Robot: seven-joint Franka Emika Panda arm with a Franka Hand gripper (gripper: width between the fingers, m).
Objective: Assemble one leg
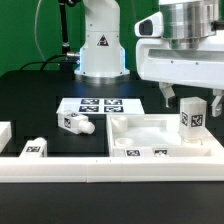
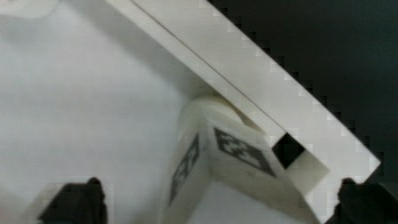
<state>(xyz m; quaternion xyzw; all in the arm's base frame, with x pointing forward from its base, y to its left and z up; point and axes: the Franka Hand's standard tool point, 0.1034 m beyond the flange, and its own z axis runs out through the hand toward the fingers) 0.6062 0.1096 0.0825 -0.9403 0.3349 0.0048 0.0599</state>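
A white leg (image 1: 192, 118) with black-and-white tags stands upright in the corner of the large white tray-shaped panel (image 1: 150, 128) on the exterior view's right. My gripper (image 1: 191, 101) hangs open right over it, one finger on each side of the leg's top and not touching it. In the wrist view the leg (image 2: 231, 150) lies against the panel's raised rim (image 2: 267, 75), and my gripper (image 2: 219, 205) shows as two dark fingertips (image 2: 75, 200) set wide apart. A second leg (image 1: 75, 123) lies on the table and a third (image 1: 35, 148) lies on the left.
The marker board (image 1: 95, 105) lies behind the panel. A long white rail (image 1: 100, 170) runs along the front edge. The robot base (image 1: 100, 45) stands at the back. Another white part (image 1: 5, 132) sits at the far left.
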